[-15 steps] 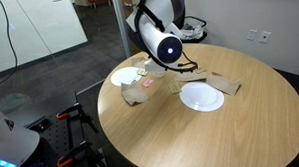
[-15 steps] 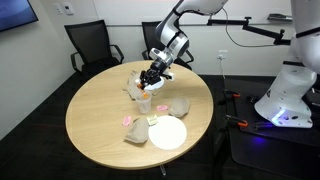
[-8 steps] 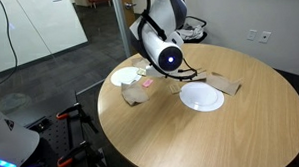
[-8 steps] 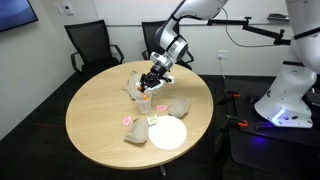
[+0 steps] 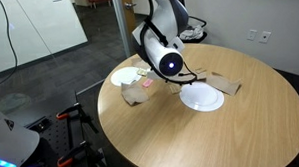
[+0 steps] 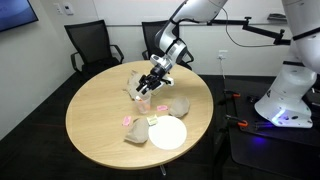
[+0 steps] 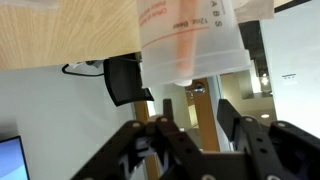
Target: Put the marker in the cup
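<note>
Print on cup (image 7: pixel 190 40), readable in part: '12oz. Beer', 'ABS'; other txt not clear.

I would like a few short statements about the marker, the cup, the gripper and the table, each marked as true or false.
1. The marker is inside the cup. True.
2. The gripper is shut on the marker. False: it is open and holds nothing.
3. The table is round and wooden. True.
4. Only one plate lies on the table. False: a white plate and a second white plate lie there.
</note>
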### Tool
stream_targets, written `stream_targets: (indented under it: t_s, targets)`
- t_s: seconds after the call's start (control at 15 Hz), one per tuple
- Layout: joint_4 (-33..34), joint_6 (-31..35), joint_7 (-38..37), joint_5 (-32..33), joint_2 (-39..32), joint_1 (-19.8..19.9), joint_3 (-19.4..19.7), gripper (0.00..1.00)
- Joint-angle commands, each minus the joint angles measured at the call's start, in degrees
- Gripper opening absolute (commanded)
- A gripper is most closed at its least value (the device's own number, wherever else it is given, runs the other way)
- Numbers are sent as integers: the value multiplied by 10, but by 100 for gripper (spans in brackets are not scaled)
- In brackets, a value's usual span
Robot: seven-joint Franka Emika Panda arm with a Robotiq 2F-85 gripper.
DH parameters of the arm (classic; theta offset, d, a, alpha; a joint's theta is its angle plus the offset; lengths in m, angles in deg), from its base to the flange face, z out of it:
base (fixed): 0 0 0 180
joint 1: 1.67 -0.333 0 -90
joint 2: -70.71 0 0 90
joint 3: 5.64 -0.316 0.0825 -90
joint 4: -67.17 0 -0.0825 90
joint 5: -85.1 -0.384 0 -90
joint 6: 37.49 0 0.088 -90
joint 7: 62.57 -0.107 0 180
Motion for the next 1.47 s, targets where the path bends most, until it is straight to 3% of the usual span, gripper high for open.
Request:
stream_targets:
  t_s: [0.0,0.13,0.2,0.53,1.07,1.4]
  targets:
    - [5,-11,9,-17,1,-10,10,83]
    - [-11,-15,23,-21,22,-12,8,99]
    - [-23,-16,35,-22,37,-14,7,100]
    - [-68,-24,69,-17,116,-27,8,100]
    - [-183,-51,19,-1,327,-49,1,100]
    - [-211,-55,-26,-5,406,-55,-5,100]
